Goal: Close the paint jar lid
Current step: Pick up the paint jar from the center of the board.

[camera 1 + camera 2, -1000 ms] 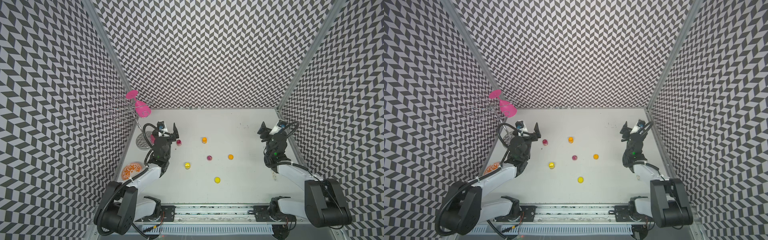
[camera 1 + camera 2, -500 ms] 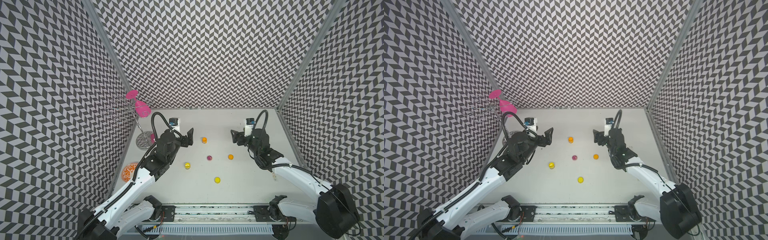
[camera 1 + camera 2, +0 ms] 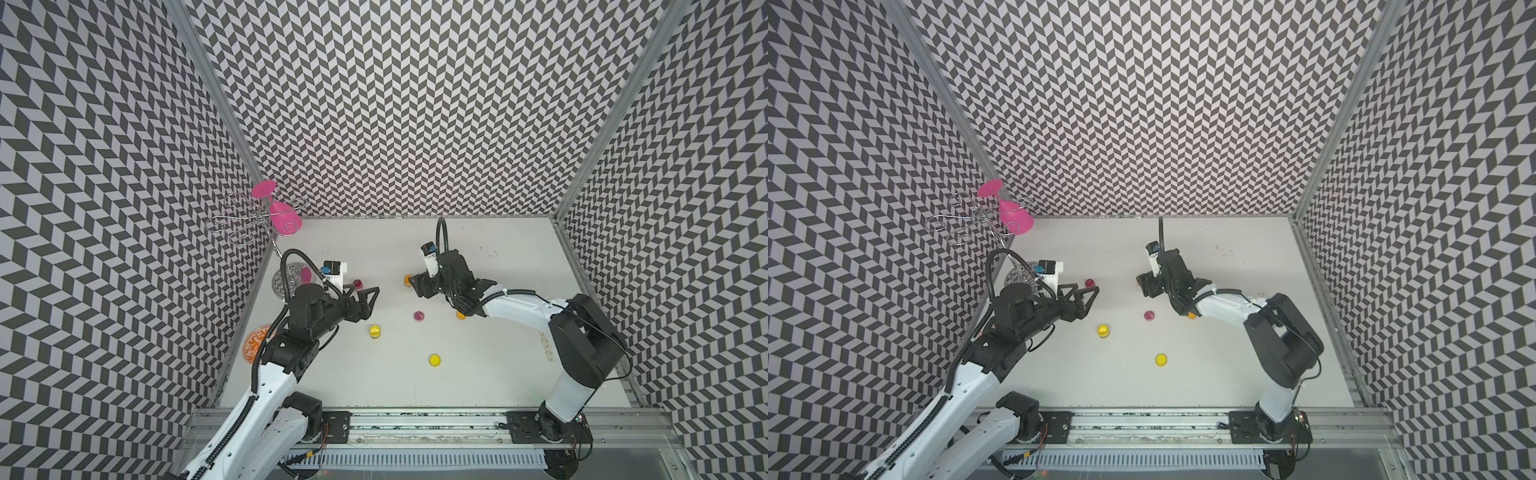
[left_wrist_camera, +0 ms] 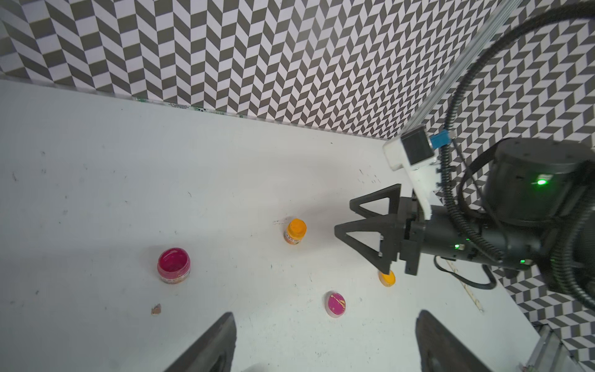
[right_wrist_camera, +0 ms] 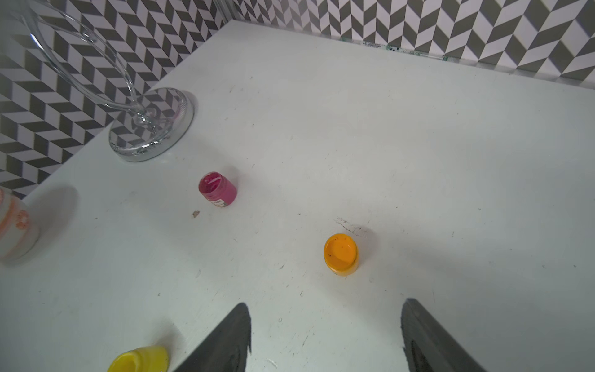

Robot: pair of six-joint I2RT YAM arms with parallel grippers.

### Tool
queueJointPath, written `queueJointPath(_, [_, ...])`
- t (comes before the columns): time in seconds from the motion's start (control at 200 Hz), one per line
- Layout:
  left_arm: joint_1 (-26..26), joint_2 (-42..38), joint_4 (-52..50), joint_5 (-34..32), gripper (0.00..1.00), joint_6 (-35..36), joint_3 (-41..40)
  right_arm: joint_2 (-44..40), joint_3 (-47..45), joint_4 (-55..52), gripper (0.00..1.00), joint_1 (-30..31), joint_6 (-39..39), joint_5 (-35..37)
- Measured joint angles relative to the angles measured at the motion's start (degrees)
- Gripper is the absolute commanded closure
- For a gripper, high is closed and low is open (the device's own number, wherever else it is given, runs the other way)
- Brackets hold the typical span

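The left pincer (image 3: 371, 302) and right pincer (image 4: 344, 216) both stood apart and empty over the table (image 3: 498, 374). The right one pointed at the open orange jar (image 5: 341, 254), probably to steady it. The orange lid (image 4: 386, 278) lay loose nearby, not yet fitted.

I could read nothing; labels on the small magenta paint jar (image 5: 217, 190) and small orange paint jar (image 4: 295, 231) were blurred.
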Motion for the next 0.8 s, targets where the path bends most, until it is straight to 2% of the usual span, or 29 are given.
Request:
queueJointPath(0.155, [6.01,1.51,1.75,6.60,0.15,-1.77,-0.11,5.42,4.94,-1.38,0.30,0.33,0.13,1.05])
queueJointPath(0.31, [9.16,3.04,3.89,10.43,0.15,-2.25,-0.79,8.52,8.41,-2.38,0.33,1.05,0.13,3.02])
queueJointPath(0.411, [10.08,3.74,4.48,11.96,0.16,-2.32,-0.85,10.23,9.84,-2.82,0.39,1.75,0.31,4.24])
queueJointPath(0.801, [10.73,3.76,5.84,14.01,0.15,-2.36,-1.11,14.49,10.82,-3.85,0.42,2.21,0.96,6.49])
